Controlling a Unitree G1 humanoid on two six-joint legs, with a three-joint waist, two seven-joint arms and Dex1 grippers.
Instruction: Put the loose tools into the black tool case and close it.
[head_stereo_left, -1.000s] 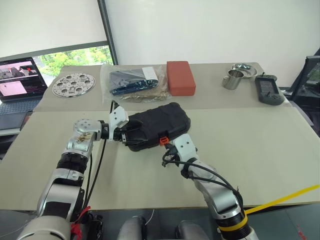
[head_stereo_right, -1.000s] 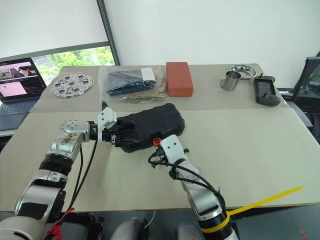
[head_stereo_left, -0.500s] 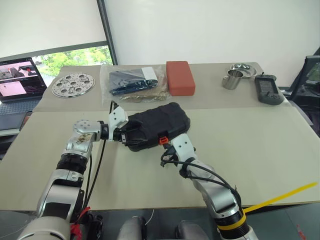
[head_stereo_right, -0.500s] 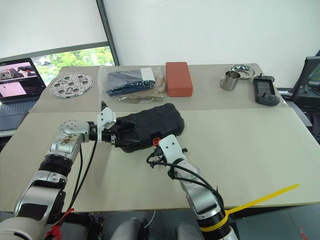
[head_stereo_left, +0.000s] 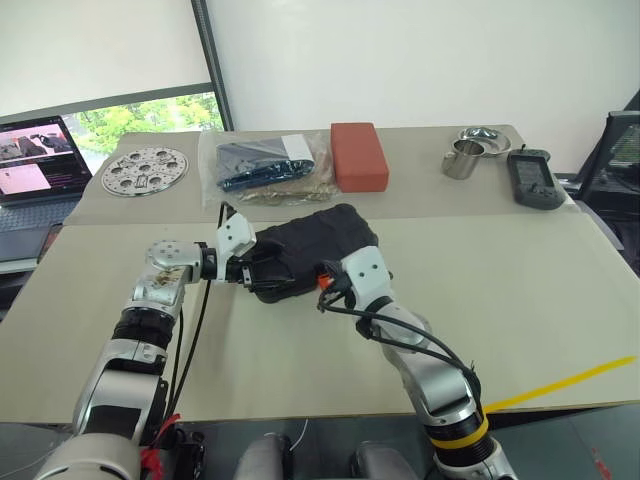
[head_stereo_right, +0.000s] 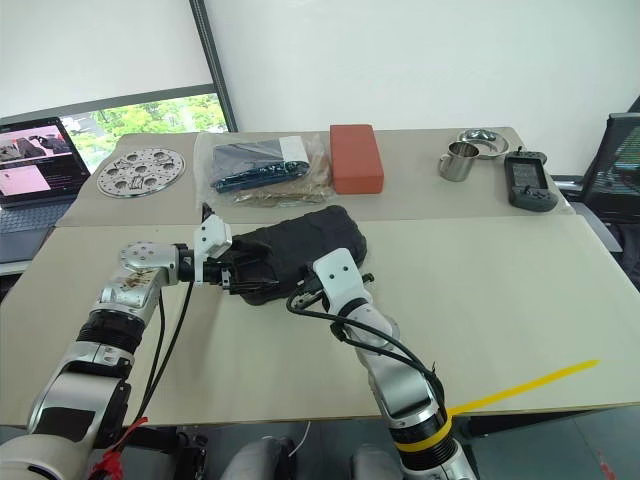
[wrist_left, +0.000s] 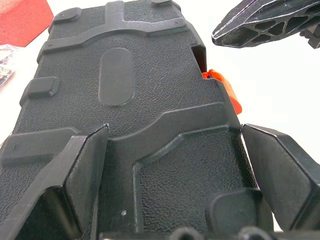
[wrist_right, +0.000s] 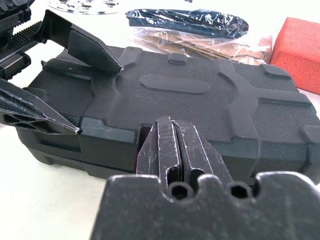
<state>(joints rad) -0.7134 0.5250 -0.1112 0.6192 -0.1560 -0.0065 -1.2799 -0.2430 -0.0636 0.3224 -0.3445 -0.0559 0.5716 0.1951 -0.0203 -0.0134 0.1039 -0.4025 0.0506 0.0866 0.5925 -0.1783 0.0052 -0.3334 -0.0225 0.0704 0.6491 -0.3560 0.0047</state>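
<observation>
The black tool case (head_stereo_left: 318, 240) lies closed in the middle of the table, its orange latch (wrist_left: 223, 88) on the front edge. My left gripper (head_stereo_left: 262, 272) is open wide at the case's left end, and one of its fingers (wrist_left: 75, 175) lies over the lid while the other stands beside the front edge. My right gripper (head_stereo_left: 324, 277) is shut, its tips pressed together (wrist_right: 172, 145) right at the latch on the case's front wall. The loose tools are out of view.
Along the far side lie a clear plastic bag (head_stereo_left: 265, 160), a red-brown block (head_stereo_left: 360, 155), a steel cup (head_stereo_left: 461, 161) with a bowl (head_stereo_left: 486, 135), and a grey handheld device (head_stereo_left: 530, 180). A perforated metal disc (head_stereo_left: 145, 170) and a laptop (head_stereo_left: 40, 155) sit far left.
My right gripper has risen and moved in against the case's front, now covering most of the orange latch. The left gripper and the case have stayed put.
</observation>
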